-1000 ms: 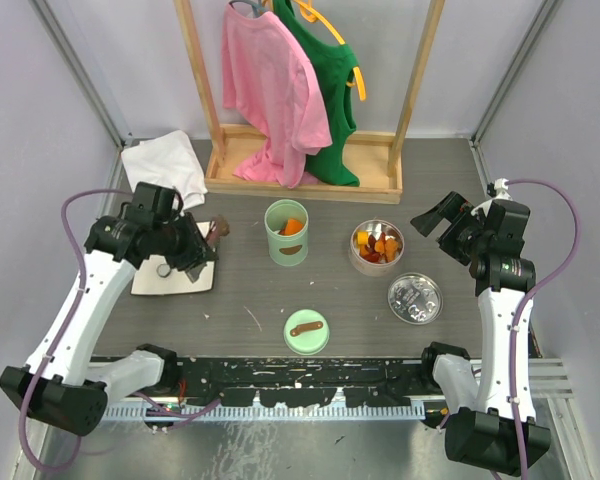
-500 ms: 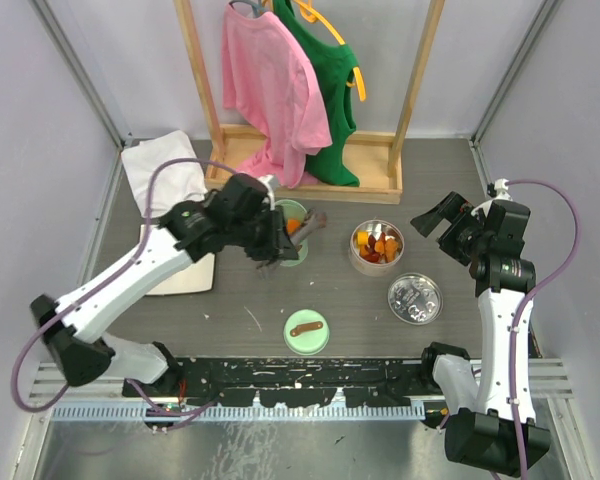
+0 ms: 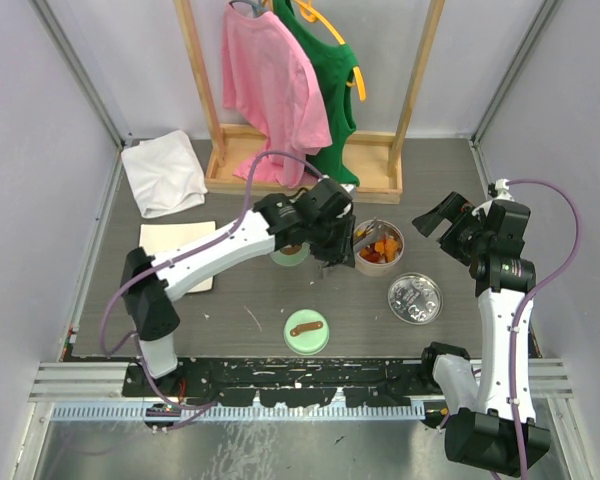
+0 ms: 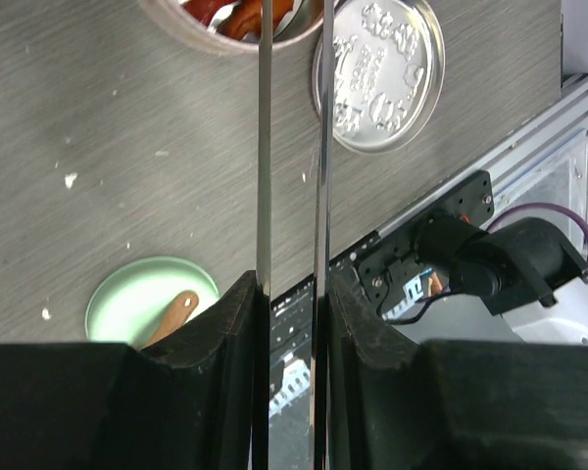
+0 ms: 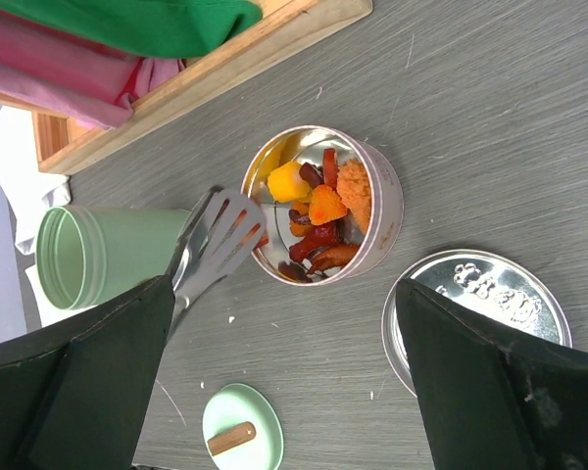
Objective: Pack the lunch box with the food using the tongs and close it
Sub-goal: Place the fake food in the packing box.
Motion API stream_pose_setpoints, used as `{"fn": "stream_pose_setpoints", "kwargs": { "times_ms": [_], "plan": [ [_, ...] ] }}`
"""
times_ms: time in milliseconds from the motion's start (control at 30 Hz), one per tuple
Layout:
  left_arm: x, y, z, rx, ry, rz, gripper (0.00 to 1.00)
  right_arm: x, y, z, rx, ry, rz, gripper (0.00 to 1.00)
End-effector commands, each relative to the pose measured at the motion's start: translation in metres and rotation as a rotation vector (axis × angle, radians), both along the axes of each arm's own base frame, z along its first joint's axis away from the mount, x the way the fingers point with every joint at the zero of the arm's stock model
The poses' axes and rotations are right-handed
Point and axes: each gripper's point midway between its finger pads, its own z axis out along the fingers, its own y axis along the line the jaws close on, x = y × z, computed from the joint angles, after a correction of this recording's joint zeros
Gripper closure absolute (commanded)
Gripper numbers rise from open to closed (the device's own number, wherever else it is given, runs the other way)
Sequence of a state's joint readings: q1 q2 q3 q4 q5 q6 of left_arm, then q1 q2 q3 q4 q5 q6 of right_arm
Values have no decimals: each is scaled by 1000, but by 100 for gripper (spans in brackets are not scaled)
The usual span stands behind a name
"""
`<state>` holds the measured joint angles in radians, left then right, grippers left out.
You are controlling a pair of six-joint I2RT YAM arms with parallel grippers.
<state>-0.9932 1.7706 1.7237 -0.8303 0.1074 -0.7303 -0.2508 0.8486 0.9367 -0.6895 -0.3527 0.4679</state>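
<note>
My left gripper [image 3: 335, 245] [image 4: 292, 284] is shut on the tongs [image 4: 265, 147], whose two thin arms run up between its fingers. The slotted tips of the tongs [image 5: 220, 235] rest at the left rim of the round metal tin [image 3: 392, 262] that holds the food [image 5: 318, 220], orange, red and dark brown pieces. The green lunch box [image 5: 88, 255] stands open just left of the tin, partly hidden under my left arm in the top view [image 3: 288, 258]. My right gripper [image 3: 442, 218] [image 5: 284, 294] hovers open and empty to the right of the tin.
The green lid with a wooden handle [image 3: 306, 331] lies near the front edge. The tin's embossed metal lid [image 3: 415, 298] lies right of it. A cream mat [image 3: 170, 240] and a white cloth [image 3: 163, 175] are at the left; a wooden rack [image 3: 300, 180] with shirts stands behind.
My left arm has swung from the cream mat rightward past the green lunch box, carrying the tongs to the tin. The right arm has not moved.
</note>
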Motion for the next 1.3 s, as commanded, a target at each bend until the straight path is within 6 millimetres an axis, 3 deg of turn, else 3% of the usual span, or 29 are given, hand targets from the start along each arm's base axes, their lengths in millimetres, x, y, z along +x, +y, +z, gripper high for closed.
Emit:
{"fn": "stream_pose_setpoints", "kwargs": {
  "times_ms": [0, 167, 533, 900, 1067, 1167, 1267],
  "plan": [
    [25, -21, 21, -30, -123, -25, 78, 3, -4, 20, -41, -67, -4, 0],
    [33, -31, 4, 55, -123, -93, 76, 3, -5, 15, -44, -57, -7, 0],
    [42, -29, -22, 137, -120, -75, 74, 3, -7, 16, -53, -58, -10, 0],
    [46, -27, -8, 113, -152, -62, 61, 3, -6, 15, -50, -54, -8, 0],
    [45, -18, 19, 71, -194, -38, 64, 3, -6, 16, -49, -57, -7, 0],
    [41, -8, 48, 22, -249, -33, 64, 3, -5, 17, -45, -57, -4, 0],
    [38, 17, 82, -17, -333, 11, 64, 3, -5, 17, -43, -58, -5, 0]
  ]
}}
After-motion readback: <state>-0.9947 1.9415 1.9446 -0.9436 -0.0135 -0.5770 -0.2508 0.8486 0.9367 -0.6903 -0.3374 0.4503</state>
